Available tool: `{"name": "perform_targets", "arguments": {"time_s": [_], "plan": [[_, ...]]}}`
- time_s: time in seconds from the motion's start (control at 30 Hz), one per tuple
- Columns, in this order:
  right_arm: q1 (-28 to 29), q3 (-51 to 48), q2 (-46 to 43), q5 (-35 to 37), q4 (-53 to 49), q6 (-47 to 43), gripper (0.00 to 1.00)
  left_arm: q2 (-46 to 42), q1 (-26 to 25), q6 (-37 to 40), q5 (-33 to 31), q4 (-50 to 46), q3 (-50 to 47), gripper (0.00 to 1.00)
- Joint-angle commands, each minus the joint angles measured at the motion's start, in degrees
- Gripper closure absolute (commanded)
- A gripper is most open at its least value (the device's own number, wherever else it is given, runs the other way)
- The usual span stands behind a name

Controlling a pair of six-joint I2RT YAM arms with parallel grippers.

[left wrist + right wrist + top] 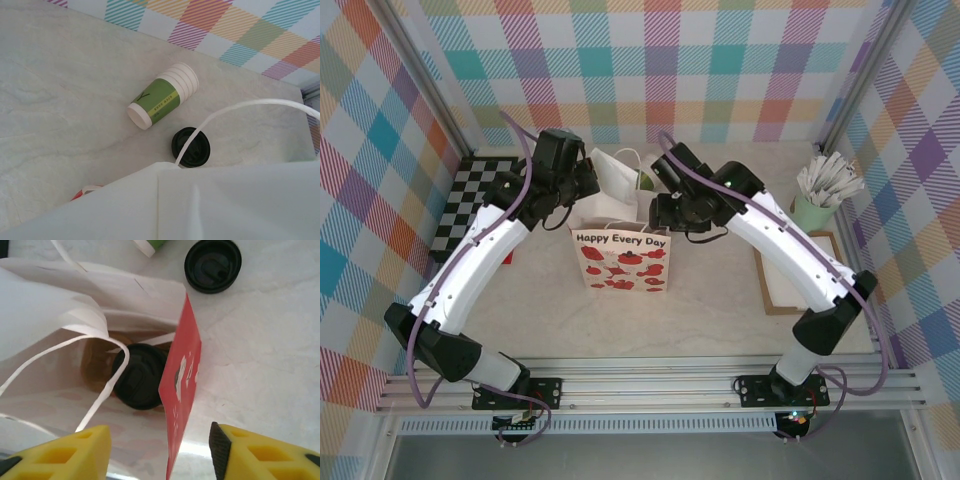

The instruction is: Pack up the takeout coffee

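Right wrist view: the takeout coffee (140, 376) stands inside the gift bag (182, 375), on its floor, lid up. Right tool (160, 450) hangs above the bag's mouth, jaws apart, holding nothing. Left tool (582, 182), closed together, sits by the bag's rear rim.

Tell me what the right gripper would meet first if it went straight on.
Most likely the red-printed wall of the paper gift bag, standing between the fingers of the right gripper; the lidded coffee cup sits deeper inside.
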Motion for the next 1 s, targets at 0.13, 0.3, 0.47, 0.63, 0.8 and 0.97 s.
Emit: {"name": "perform_targets", "arguments": {"time_s": [0.13,0.3,0.47,0.63,0.8,0.97], "plan": [[2.4,12.1,7.3,-5.8,0.0,3.7,0.56,0.9,-0.6,-1.5,-0.9,-1.1,1.0,1.00],[2.9,17.6,13.9,-2.7,-6.4,8.4,0.58,1.3,-0.6,-2.0,-1.5,-1.2,1.0,1.00],[3.1,19.5,17.1,3.6,-9.5,12.8,0.58,2.4,-0.6,-2.8,-1.4,-1.1,1.1,1.00],[3.6,20.9,19.6,7.8,-13.4,13.8,0.56,3.6,-0.6,-2.8,-0.7,-0.9,1.1,1.00],[3.5,17.8,18.6,3.6,-6.4,9.6,0.53,5.1,-0.5,-2.8,0.3,-0.8,1.9,1.00],[3.6,16.3,18.4,-3.8,1.5,2.5,0.51,6.2,-0.5,-2.8,0.7,-2.2,2.7,1.00]]}}
